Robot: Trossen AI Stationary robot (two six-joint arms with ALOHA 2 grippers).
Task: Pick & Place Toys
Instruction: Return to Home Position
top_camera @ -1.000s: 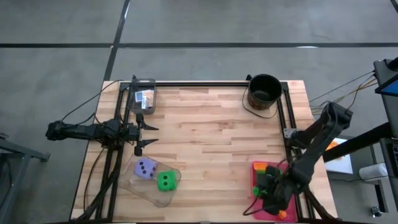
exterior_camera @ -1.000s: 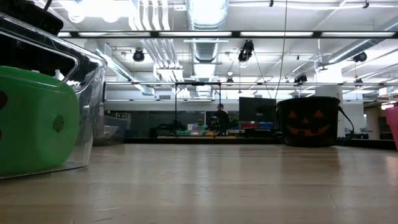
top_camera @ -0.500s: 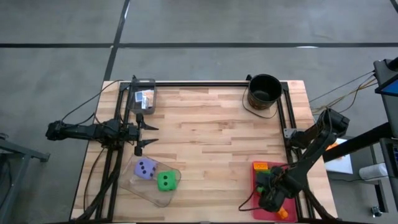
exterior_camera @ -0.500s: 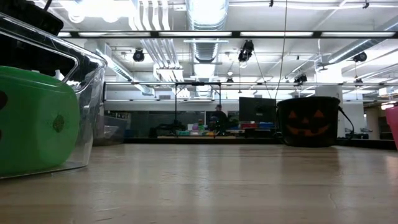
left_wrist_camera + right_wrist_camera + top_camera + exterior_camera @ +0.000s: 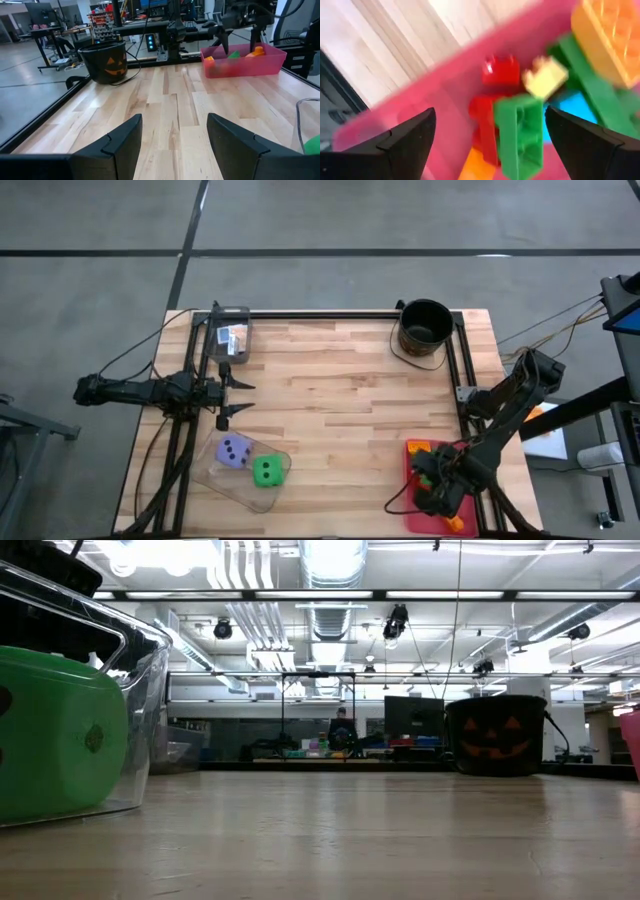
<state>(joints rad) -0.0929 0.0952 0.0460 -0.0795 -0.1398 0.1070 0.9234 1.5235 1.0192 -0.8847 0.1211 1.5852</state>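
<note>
The toys are spread over three places. Red (image 5: 500, 70), yellow (image 5: 545, 77), green (image 5: 520, 130) and orange (image 5: 610, 35) bricks lie in the pink tray (image 5: 412, 480) at the near right corner. My right gripper (image 5: 489, 117) hangs open just above them, pointing down, with the green and red bricks below the gap. A purple die (image 5: 235, 450) and a green die (image 5: 267, 471) rest in a clear container (image 5: 215, 475). Card packs lie in a small clear box (image 5: 232, 335). My left gripper (image 5: 236, 396) waits open at the left edge.
The black pumpkin-face bucket (image 5: 425, 327) stands at the far right corner. A dark rail frame (image 5: 330, 314) runs along the table's far edge and sides. Bare wood (image 5: 340, 410) lies across the table's middle. Someone stands far back in the room (image 5: 342, 730).
My right gripper has rolled about its pointing line and tipped more steeply downward while staying over the pink tray. The dice and my left arm have kept still.
</note>
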